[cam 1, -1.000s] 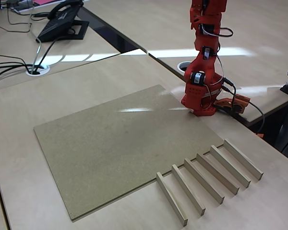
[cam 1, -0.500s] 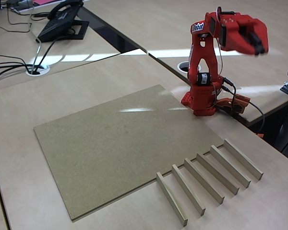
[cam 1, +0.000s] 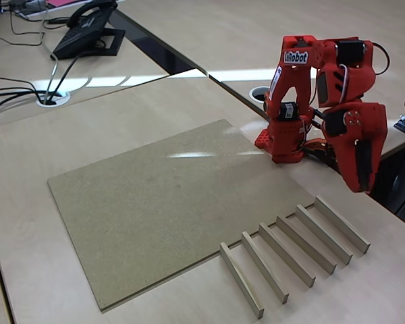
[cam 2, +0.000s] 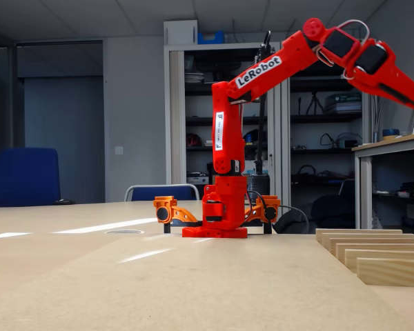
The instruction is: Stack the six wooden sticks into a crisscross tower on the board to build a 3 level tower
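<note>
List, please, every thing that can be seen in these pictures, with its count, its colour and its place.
wooden sticks: six, pale wood, lying side by side in a row on the tabletop, beside the board's right edge in a fixed view; none on the board.
board: one, brownish-tan, flat on the tabletop, nothing on it.
tabletop: pale wood-look, under the board and sticks.
desk phone: one, black, top left in a fixed view.
cables: several, black, at the left, near a round grommet.
chairs: two, blue, at the left behind the table.
shelves: dark, in the background.
arm: one, red, base behind the board.
gripper: red, raised above the sticks, holding nothing.
</note>
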